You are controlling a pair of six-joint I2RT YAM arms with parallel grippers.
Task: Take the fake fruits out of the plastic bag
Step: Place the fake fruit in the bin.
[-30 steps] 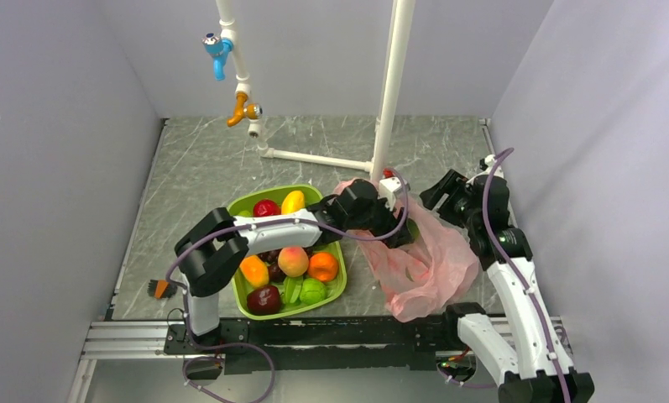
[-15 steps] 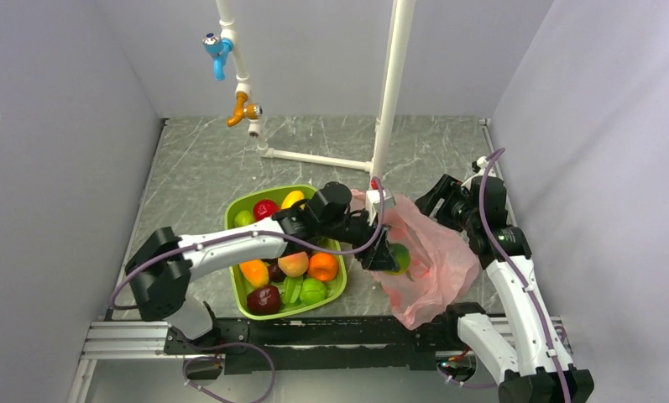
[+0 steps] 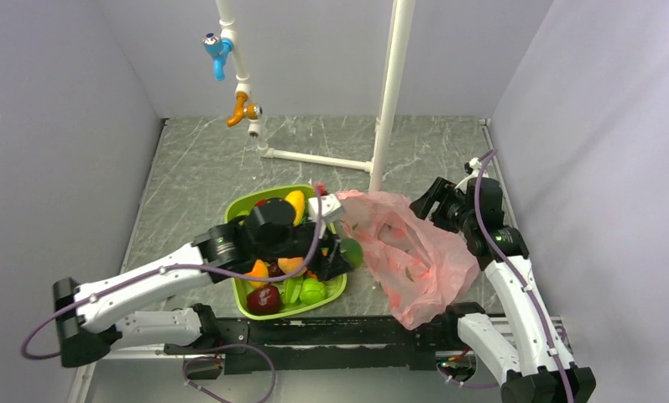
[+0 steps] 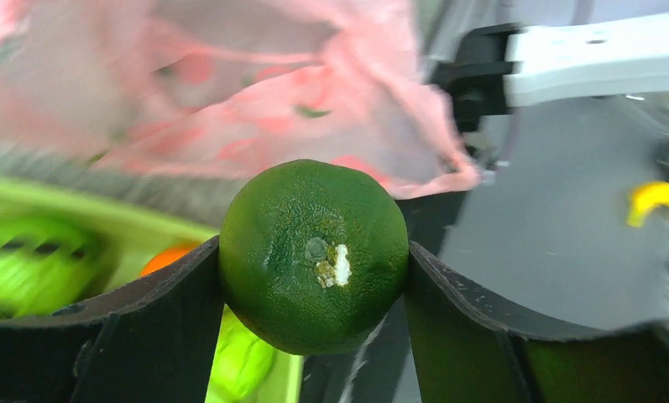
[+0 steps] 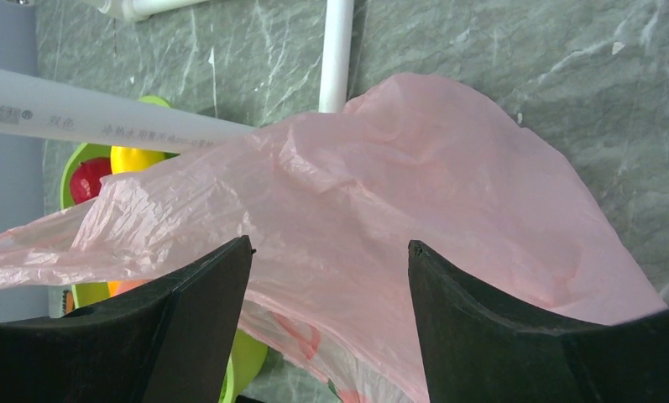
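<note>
Left hand [image 4: 314, 260] clamped on dark green round plastic fruit [image 4: 314, 218], outside translucent pink plastic bag [image 3: 406, 252]; right hand [image 5: 329, 245] spread; remaining bag contents unclear.

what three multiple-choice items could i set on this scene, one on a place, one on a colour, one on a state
1. Where is the dark green fruit?
A. inside the plastic bag
B. at the right rim of the green tray, beside the bag
C. by the tap

2. What colour is the plastic bag?
A. pink
B. blue
C. white

3. How is the left gripper?
A. open, empty
B. shut on the dark green fruit
C. shut on the bag

1 B: the top view shows it outside the bag, at the tray's rim.
2 A: every view shows pink film.
3 B: both fingers press the fruit's sides.
</note>
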